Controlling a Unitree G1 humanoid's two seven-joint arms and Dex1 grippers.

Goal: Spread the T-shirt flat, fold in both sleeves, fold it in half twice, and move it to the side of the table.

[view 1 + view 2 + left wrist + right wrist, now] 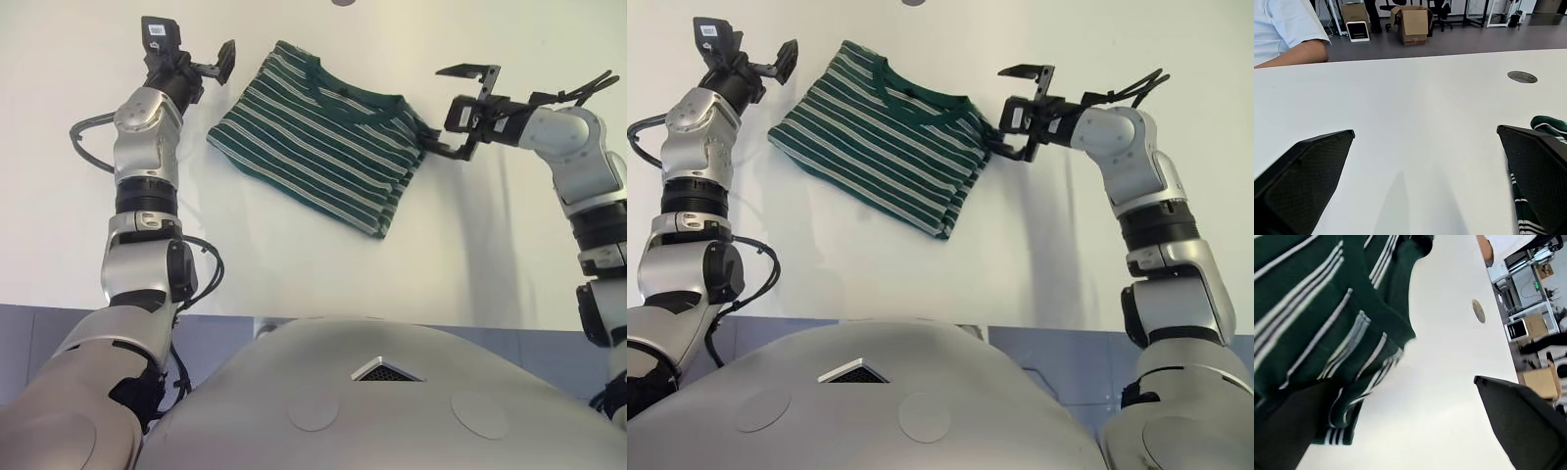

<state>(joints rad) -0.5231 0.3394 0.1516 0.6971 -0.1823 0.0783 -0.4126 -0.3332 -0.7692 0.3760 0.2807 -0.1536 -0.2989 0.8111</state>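
The T-shirt (318,137), dark green with white stripes, lies folded into a compact, multi-layer rectangle on the white tabletop (470,255). It sits at an angle between the two arms.

The left gripper (193,47) stands just beside the garment's far-left corner. Its fingers are spread wide, hold nothing and are clear of the cloth.

The right gripper (458,110) is at the right-hand corner, fingers likewise spread. Its lower finger meets the fabric edge. Whether it lies under the cloth or only against it cannot be told.

Handling: the garment is judged light, soft and limp, with no stiffness. Lifted from a single point, the stack will likely sag and unfold. It should slide readily over the smooth surface.

Recommended hold: pinch through all layers at opposite folded edges, one gripper per side, then drag or lift evenly.
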